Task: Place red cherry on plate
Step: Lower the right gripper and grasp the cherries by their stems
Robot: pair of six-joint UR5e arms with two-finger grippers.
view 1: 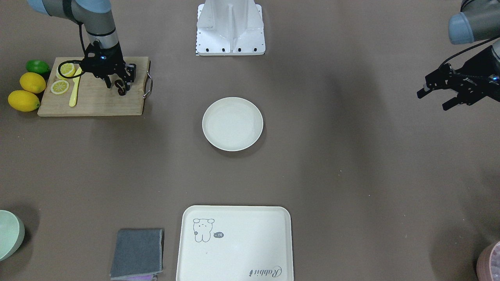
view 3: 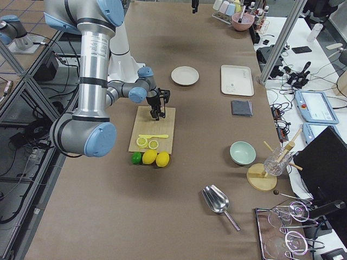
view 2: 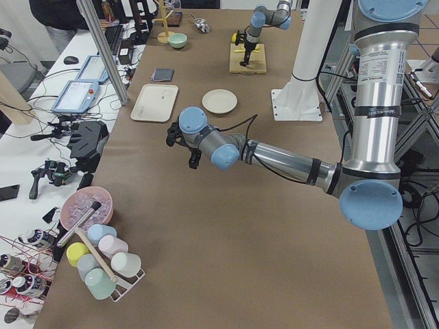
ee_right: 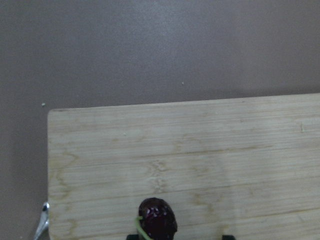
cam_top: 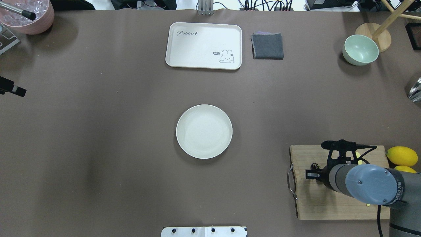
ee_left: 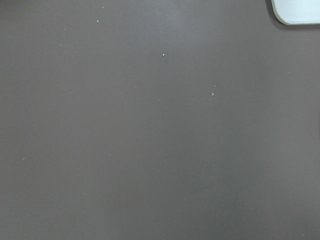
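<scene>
The red cherry (view 1: 121, 89) is a dark maroon pair with a pale stem and lies on the wooden cutting board (view 1: 97, 102) near its handle end. My right gripper (view 1: 115, 86) stands open over the board, pointing down. In the right wrist view the cherry (ee_right: 158, 220) sits between its fingertips, close to one and apart from the other. The round cream plate (view 1: 232, 124) holds nothing at the table's middle, well away from the board. Off to the side, above bare table, my left gripper (view 1: 433, 97) hangs open with nothing in it. The overhead view hides the cherry under the right arm.
Two lemon slices (view 1: 59, 86) and a yellow utensil (view 1: 74, 93) lie on the board, with two lemons (view 1: 24, 100) and a lime (view 1: 38, 66) beside it. The rabbit tray (view 1: 234, 249), grey cloth (view 1: 136, 253) and green bowl (view 1: 9, 234) line the far edge.
</scene>
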